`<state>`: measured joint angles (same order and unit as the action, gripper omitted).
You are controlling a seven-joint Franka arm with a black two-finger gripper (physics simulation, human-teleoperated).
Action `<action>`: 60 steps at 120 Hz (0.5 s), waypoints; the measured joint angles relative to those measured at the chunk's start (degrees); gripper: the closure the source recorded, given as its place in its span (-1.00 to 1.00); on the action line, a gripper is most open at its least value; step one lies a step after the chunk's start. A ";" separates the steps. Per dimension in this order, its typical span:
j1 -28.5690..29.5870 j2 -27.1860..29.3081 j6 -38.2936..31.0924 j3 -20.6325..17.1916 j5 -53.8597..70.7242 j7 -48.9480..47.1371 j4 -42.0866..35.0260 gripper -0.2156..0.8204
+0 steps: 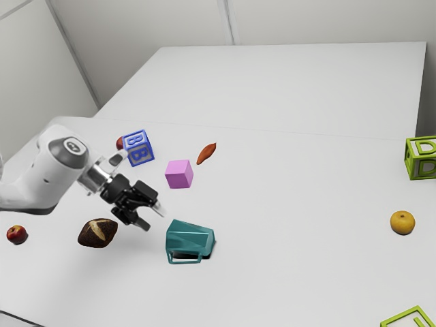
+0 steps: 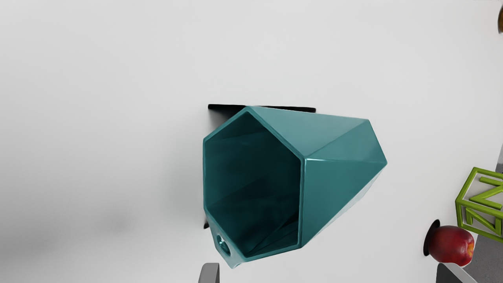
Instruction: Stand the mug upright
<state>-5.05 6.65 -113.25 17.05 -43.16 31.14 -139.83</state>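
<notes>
Exterior view, query: "State of the mug?"

"The teal, faceted, glossy mug (image 1: 191, 238) lies on its side on the white desk (image 1: 286, 286), mouth toward my gripper (image 1: 152, 216)."

"Gripper?"

"Wide open, empty, apart from the mug."

"Handling?"

"Probably light, stiff and slippery, possibly brittle. Recommended hold: opposite sides near the rim (image 2: 302, 200), off the looped handle (image 1: 184, 260); moderate force."

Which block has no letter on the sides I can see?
The pink block. Its sides that show are plain, while the blue block and green blocks have letters.
</notes>
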 joint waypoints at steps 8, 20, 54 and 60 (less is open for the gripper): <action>-0.03 -0.86 -1.15 0.00 -2.06 2.75 -0.64 -0.58; -0.09 -2.49 -2.39 0.00 -5.66 6.82 -0.86 -0.58; -0.62 -6.00 -2.87 0.00 -16.19 16.70 -0.91 -0.58; -0.69 -6.17 -2.52 0.00 -17.39 18.10 -1.03 -0.58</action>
<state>-5.73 0.49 -115.77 17.05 -60.55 49.24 -140.86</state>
